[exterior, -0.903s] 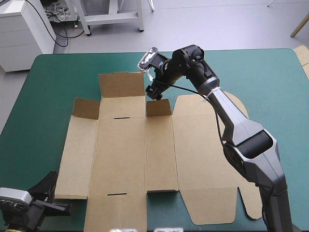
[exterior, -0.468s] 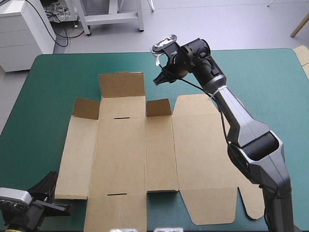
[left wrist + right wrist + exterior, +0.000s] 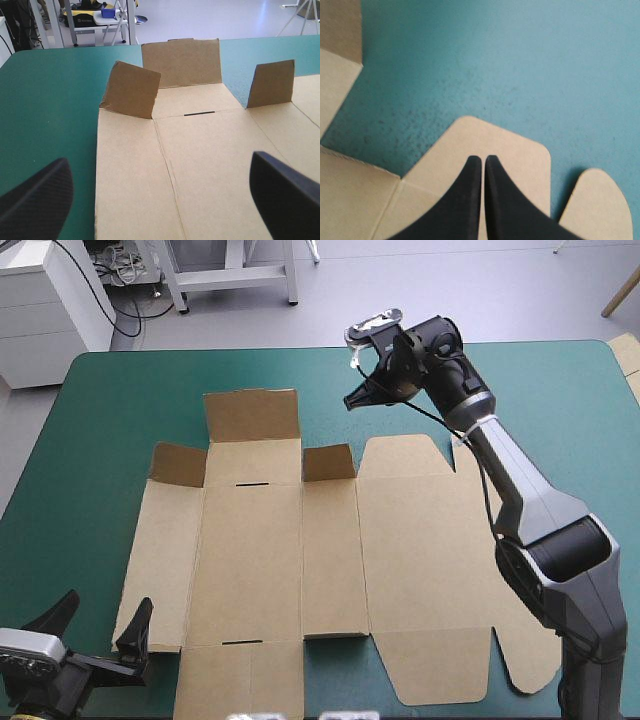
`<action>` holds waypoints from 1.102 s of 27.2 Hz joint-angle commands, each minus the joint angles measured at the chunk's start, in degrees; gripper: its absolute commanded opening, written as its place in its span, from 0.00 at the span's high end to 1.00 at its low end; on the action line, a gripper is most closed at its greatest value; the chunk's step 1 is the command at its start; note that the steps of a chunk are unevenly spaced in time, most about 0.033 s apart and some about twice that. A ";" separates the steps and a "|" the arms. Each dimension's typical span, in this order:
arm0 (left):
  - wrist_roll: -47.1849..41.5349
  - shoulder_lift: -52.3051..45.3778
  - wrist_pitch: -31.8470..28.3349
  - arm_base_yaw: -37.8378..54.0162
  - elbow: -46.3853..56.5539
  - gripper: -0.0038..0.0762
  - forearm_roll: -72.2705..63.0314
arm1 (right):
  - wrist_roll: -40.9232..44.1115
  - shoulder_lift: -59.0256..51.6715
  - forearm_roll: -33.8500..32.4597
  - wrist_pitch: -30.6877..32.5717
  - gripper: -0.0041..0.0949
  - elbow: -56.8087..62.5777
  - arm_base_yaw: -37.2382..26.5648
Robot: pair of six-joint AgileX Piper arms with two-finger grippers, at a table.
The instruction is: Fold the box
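The left gripper (image 3: 108, 615) was open, the box (image 3: 250, 550) just ahead. The right gripper (image 3: 481, 160) was closed above a flap (image 3: 512, 147). A push might slide the box.

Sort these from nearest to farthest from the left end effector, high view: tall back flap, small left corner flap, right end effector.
1. Small left corner flap, at the box's far-left corner.
2. Tall back flap, farther right along that edge.
3. Right end effector, past the box's far edge, farther right.
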 commanded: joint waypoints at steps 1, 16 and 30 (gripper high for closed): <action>-0.47 -0.48 -7.80 -0.42 -1.34 0.08 -0.51 | 0.11 -8.43 -1.14 -2.21 0.96 6.17 -2.63; 2.81 35.77 -11.74 -0.42 -20.47 0.09 0.64 | 1.76 -35.51 -1.50 -12.16 0.96 39.38 -8.08; 0.89 56.64 10.69 -0.42 -39.64 0.09 3.99 | 3.29 -68.99 0.36 -15.79 0.96 69.84 -8.08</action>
